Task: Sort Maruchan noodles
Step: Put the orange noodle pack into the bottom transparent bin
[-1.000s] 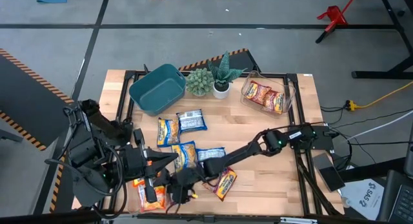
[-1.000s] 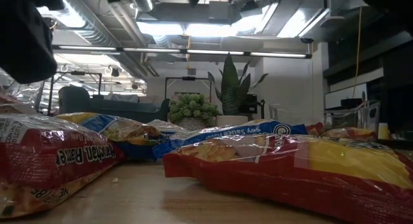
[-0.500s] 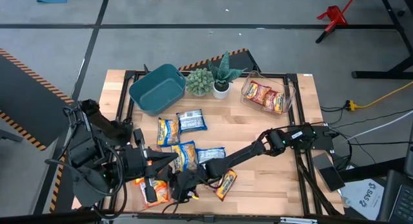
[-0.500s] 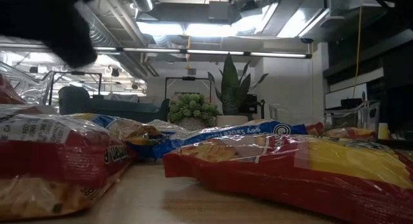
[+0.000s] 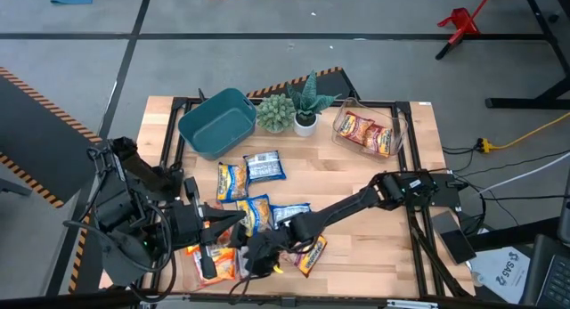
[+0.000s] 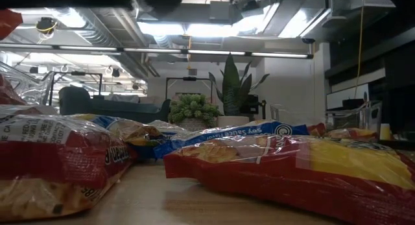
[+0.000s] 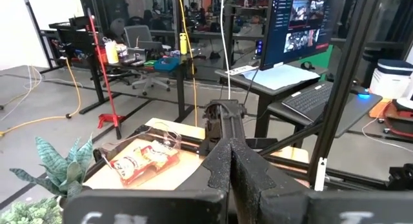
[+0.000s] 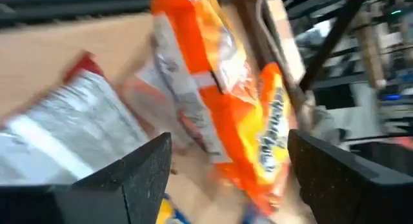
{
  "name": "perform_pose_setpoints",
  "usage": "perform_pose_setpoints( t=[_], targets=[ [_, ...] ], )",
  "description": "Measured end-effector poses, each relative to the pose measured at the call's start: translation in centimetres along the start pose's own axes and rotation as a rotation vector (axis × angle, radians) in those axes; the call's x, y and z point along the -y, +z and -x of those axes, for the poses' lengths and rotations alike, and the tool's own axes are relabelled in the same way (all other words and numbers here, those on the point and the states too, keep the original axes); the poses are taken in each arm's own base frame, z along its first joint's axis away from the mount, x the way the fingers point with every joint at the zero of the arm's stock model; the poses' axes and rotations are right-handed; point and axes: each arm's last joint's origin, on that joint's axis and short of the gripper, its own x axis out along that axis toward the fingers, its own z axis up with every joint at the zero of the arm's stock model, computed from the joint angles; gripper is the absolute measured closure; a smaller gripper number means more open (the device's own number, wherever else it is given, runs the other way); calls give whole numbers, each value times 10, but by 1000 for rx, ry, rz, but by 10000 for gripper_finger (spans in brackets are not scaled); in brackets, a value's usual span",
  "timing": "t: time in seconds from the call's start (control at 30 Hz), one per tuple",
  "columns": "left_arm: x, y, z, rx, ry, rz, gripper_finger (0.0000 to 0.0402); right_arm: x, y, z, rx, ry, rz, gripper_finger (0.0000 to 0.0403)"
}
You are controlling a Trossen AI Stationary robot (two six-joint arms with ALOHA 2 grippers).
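Maruchan noodle packets lie flat on the wooden table. Two orange ones [image 5: 216,263] sit at the near left, and a red-orange one [image 5: 312,251] lies right of them. Blue-yellow [image 5: 233,180] and silvery [image 5: 264,166] ones lie mid-table. My right gripper [image 5: 258,256] hangs open just above the near packets. In its wrist view the orange packets [image 8: 219,101] lie ahead between its spread fingers [image 8: 145,179], apart from them. My left gripper [image 7: 229,166] is shut on nothing and points level, high over the table's near left.
A teal bin [image 5: 216,122] stands at the far left and two potted plants [image 5: 289,109] beside it. A clear tub [image 5: 367,131] at the far right holds red packets. In the low view a red packet [image 6: 292,166] fills the near right.
My right gripper has risen from the near packets, staying open, and its dark shape has left the low view's upper left. The red-orange packet at the low view's left slid toward the middle, then lay still.
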Motion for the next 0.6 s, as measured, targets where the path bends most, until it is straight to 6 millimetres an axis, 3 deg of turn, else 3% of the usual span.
perform_pose_setpoints(
  t=[0.13, 0.23, 0.37, 0.53, 0.6],
  targets=[
    [0, -1, 0, -2, 0, -7, 401, 0, 11, 10, 64, 34, -55, 118],
    [0, -1, 0, -4, 1, -12, 401, -2, 18, 12, 96, 28, -83, 153],
    [-1, -2, 0, -6, 2, -18, 401, 1, 20, 11, 127, 5, -151, 234],
    [-1, -2, 0, -7, 2, -19, 401, 4, 18, 5, 167, -18, -242, 362],
    [-1, -2, 0, -7, 2, -17, 401, 3, 18, 1, 186, -21, -268, 392]
  ],
)
